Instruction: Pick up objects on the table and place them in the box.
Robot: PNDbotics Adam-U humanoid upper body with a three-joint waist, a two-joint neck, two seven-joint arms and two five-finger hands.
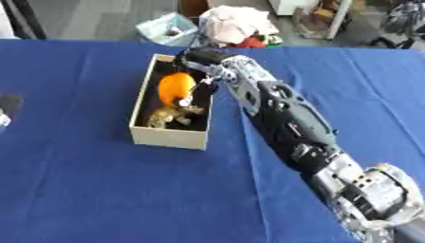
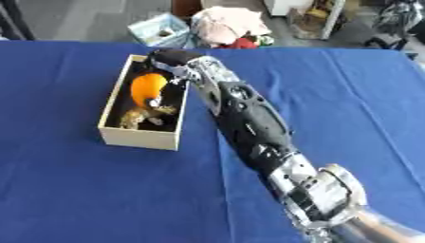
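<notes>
An open cardboard box (image 1: 170, 137) stands on the blue table, left of centre. Inside it are an orange rounded object (image 1: 174, 88) toward the far end and a brownish-gold lumpy object (image 1: 170, 115) at the near end. My right arm stretches from the lower right up to the box. My right hand (image 1: 206, 59) hangs over the box's far right corner, with its fingers (image 1: 189, 97) curled down along the orange object's right side. At the view's left edge is a dark shape, my left hand (image 1: 8, 107), mostly cut off.
My right forearm (image 1: 291, 123) lies diagonally across the table right of the box. Beyond the far table edge, on the floor, stand a light-blue bin (image 1: 169, 28) and a heap of pale cloth (image 1: 236, 23). Blue cloth (image 1: 99, 190) covers the table.
</notes>
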